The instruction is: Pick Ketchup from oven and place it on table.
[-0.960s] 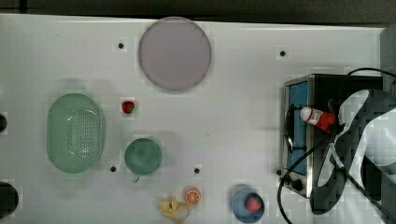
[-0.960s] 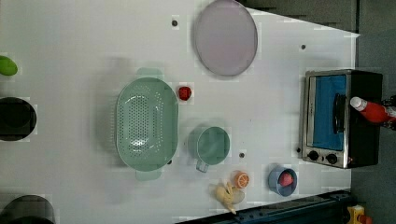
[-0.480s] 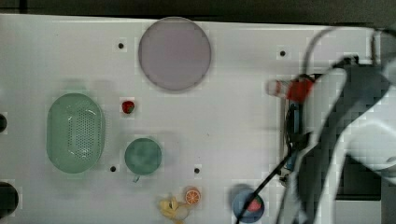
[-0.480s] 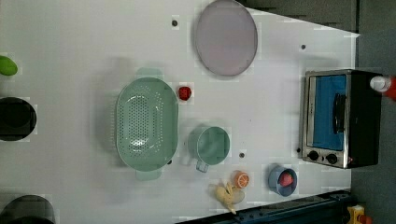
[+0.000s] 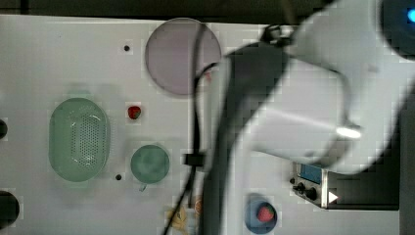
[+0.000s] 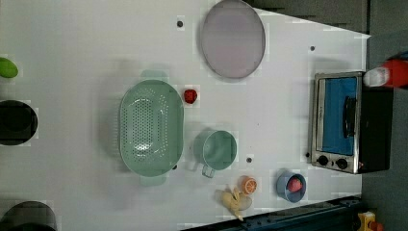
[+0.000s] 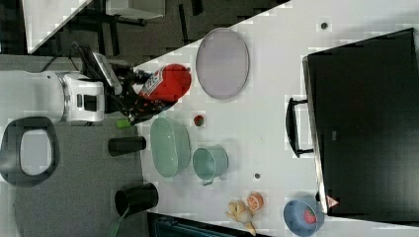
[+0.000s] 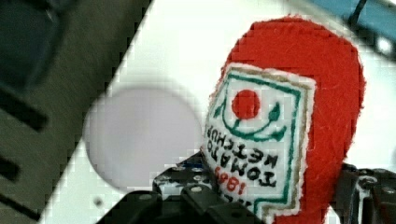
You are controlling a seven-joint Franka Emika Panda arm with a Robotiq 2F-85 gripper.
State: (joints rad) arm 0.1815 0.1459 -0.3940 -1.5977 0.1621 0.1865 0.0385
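The Ketchup [image 8: 285, 116], a red bottle with a white "tomato ketchup" label, fills the wrist view, and my gripper [image 8: 280, 198] is shut on its lower part. In the right view my gripper [image 7: 140, 95] holds the Ketchup [image 7: 168, 81] in the air near the table's [image 7: 276, 74] far edge, close to the lilac plate [image 7: 222, 63]. The left view has the Ketchup [image 6: 388, 74], white cap toward the table, just past one end of the oven [image 6: 346, 122]. My arm [image 5: 293, 112] hides most of the oven [image 5: 313, 183] in the top view.
On the table [image 6: 72, 38] lie a green colander [image 6: 151, 127], a green cup [image 6: 219, 150], a strawberry [image 6: 190, 96], a blue bowl [image 6: 290, 185] with a strawberry, an orange half [image 6: 248, 185] and a banana [image 6: 233, 201]. Dark cups [image 7: 127, 145] stand on the table.
The arm has carried the Ketchup off the oven and swung across the top view toward the plate; in the left view the bottle has moved upward along the right edge.
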